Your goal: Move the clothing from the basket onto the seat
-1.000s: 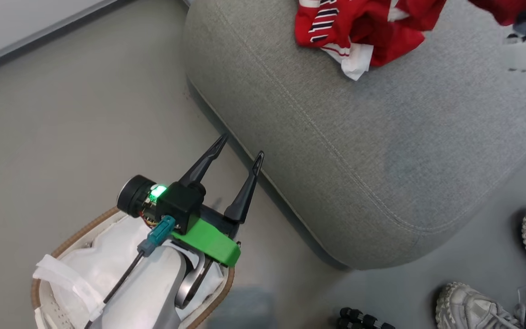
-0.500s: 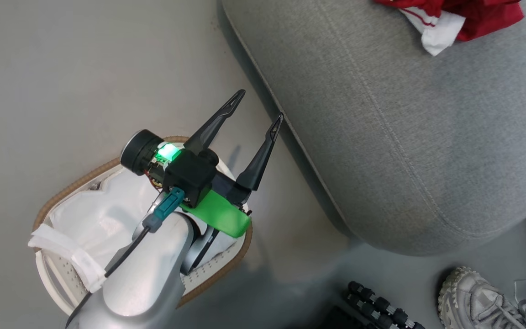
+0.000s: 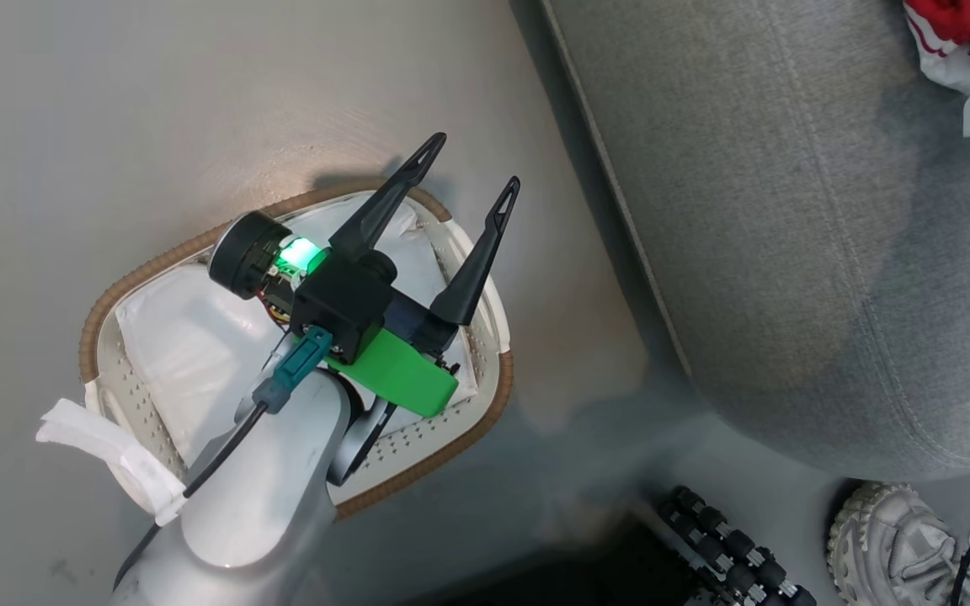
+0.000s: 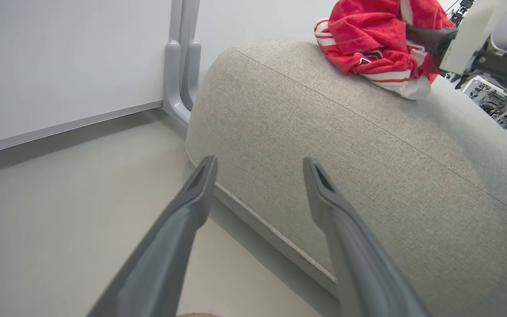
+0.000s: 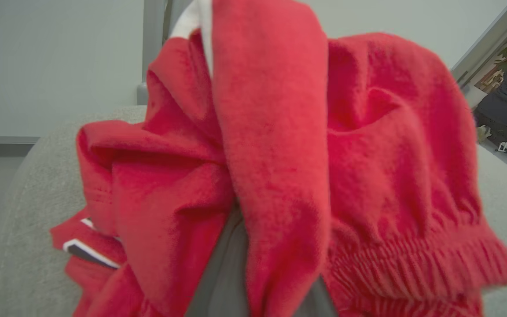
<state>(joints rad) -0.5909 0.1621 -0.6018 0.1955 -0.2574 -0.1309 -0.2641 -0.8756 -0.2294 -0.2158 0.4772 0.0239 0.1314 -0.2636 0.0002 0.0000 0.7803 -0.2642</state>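
Task looks nearly done, going by what's visible. The basket (image 3: 93,324), at about 8 o'clock in the head view, shows no red inside, just the white liner (image 3: 182,337) bunched in the bottom; the white strip sticking out at 8 o'clock is on the left arm. Part of its floor is hidden under the left arm, so can't fully rule out a leftover piece. The clothing (image 4: 368,39) is up on the seat (image 3: 788,210): a crumpled red heap with white stripes and trim, near the cushion's far rounded edge, at 1 o'clock in the left wrist view and in the 2 o'clock corner of the head view. The left gripper (image 3: 473,160) hovers over the basket, jaws spread wide, holding nothing. The right gripper (image 4: 427,38) is buried in the red heap. In the right wrist view soft fleecy folds and an elastic ribbed hem drape over its fingers, and the jaws are shut. Likely left: let go and pull clear. A shoe (image 3: 881,539) sits on the floor at 5 o'clock.
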